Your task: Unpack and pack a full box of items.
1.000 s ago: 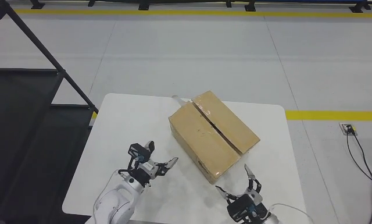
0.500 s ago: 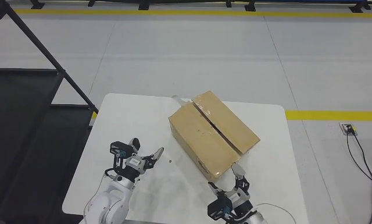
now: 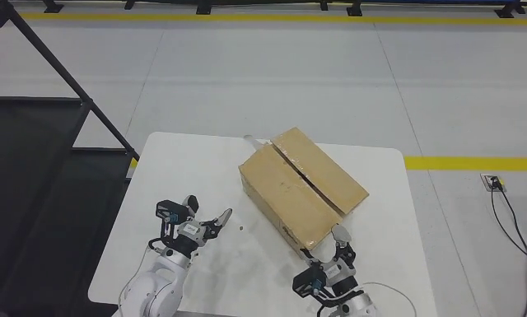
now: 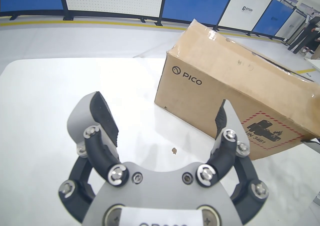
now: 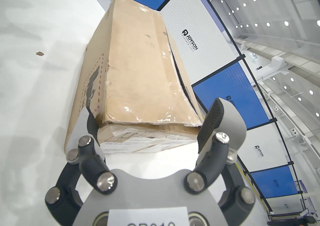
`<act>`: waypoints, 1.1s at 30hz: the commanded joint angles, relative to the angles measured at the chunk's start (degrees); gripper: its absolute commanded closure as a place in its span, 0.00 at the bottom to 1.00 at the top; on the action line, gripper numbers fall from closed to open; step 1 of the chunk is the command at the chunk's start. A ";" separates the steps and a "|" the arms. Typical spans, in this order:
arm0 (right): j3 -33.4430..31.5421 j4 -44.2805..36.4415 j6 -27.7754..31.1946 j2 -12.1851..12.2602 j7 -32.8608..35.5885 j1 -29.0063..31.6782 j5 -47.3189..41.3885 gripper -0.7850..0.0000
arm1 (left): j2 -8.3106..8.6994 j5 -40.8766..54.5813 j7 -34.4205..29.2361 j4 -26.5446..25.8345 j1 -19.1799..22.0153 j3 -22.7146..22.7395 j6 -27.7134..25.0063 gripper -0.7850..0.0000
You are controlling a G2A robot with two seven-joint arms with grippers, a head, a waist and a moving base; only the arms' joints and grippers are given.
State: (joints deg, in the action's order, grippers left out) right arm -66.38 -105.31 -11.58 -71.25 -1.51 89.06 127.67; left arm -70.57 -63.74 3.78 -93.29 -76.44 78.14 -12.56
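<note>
Cardboard box (image 3: 301,192) sits closed on our counter (image 3: 181,165), both sets of jaws apart at its near side; we judge unpacking unstarted, with the top flaps to lift next.

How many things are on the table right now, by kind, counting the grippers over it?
Cardboard box: 1
Small brown scrap: 1
Grippers, both open: 2 (left gripper, right gripper)
Total: 4

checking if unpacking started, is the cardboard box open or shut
Shut: the top flaps of the cardboard box lie flat, meeting along a centre seam. Sealed or not: cannot tell.
</note>
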 commanded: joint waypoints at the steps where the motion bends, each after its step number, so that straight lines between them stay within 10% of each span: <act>1: -0.47 -0.09 -0.48 -0.07 0.33 0.07 -0.43 0.00 | 0.00 0.00 0.00 0.00 0.00 0.00 0.00 0.00; 33: -7.67 -1.65 -4.75 -1.02 3.57 2.18 -9.00 0.00 | 0.06 -1.18 -0.77 0.84 0.85 1.34 0.79 0.00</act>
State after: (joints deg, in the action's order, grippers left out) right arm -74.07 -106.98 -16.31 -72.27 2.06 91.25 118.66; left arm -70.51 -64.92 3.01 -92.45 -75.60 79.48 -11.77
